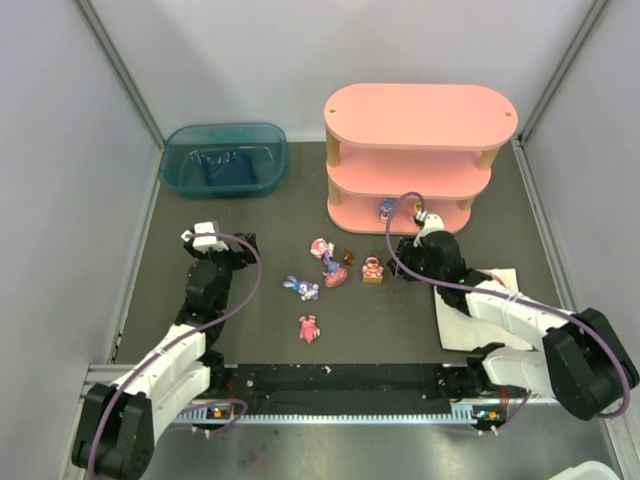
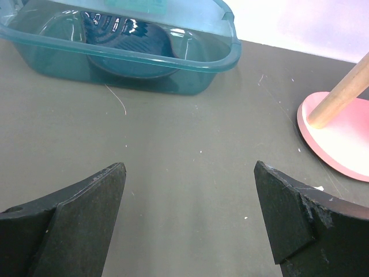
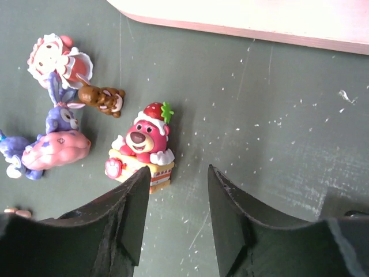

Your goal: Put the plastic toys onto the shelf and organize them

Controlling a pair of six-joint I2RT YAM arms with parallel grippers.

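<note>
The shelf (image 1: 420, 110), the biggest thing here, stands at the far right of the mat (image 1: 260, 230). It carries only two small toys, on its bottom board. The teal bin (image 1: 222, 128) sits far left. The left gripper (image 2: 190, 213) hangs spread wide over the mat, holding nothing. The right gripper (image 3: 179, 213) is partly apart and empty, just beside a pink bear figure (image 3: 141, 150). About six toys lie loose in front of the shelf, so I judge most of the job remains.
</note>
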